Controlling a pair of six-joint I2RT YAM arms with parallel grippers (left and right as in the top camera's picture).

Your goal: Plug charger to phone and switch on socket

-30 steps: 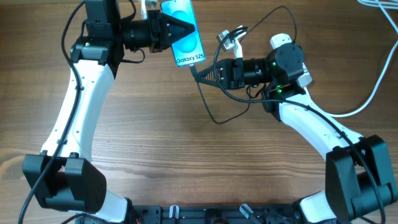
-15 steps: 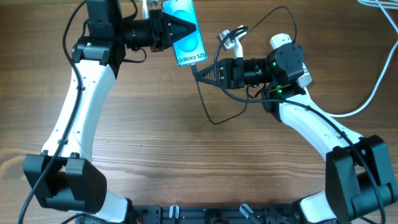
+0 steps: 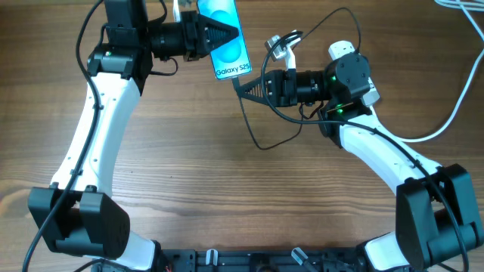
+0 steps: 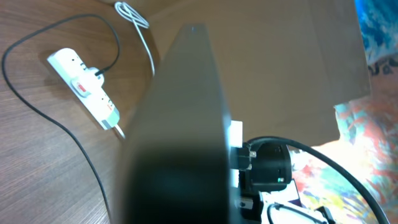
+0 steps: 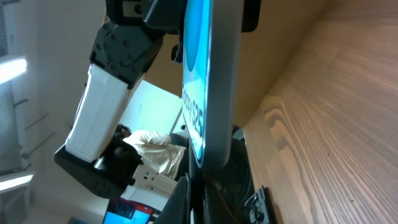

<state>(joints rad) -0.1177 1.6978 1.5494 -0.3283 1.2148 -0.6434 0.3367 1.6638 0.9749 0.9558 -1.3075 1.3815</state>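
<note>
Soft, even light falls on the wooden table [image 3: 227, 189] overhead, with faint shadows. A dark slab [image 4: 180, 137], badly blurred, covers the middle of the left wrist view. In the right wrist view the phone [image 5: 214, 81] looms soft-edged, with glare at far left.

table [image 3: 227, 196]: brown wood grain | colourful patterned surface [image 4: 367, 149]: blurred, past table edge, left wrist view

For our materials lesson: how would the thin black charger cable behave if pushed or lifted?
Probably floppy: the charger cable lies in loose loops. Likely light, being so thin. A push would probably just bend one loop.
</note>
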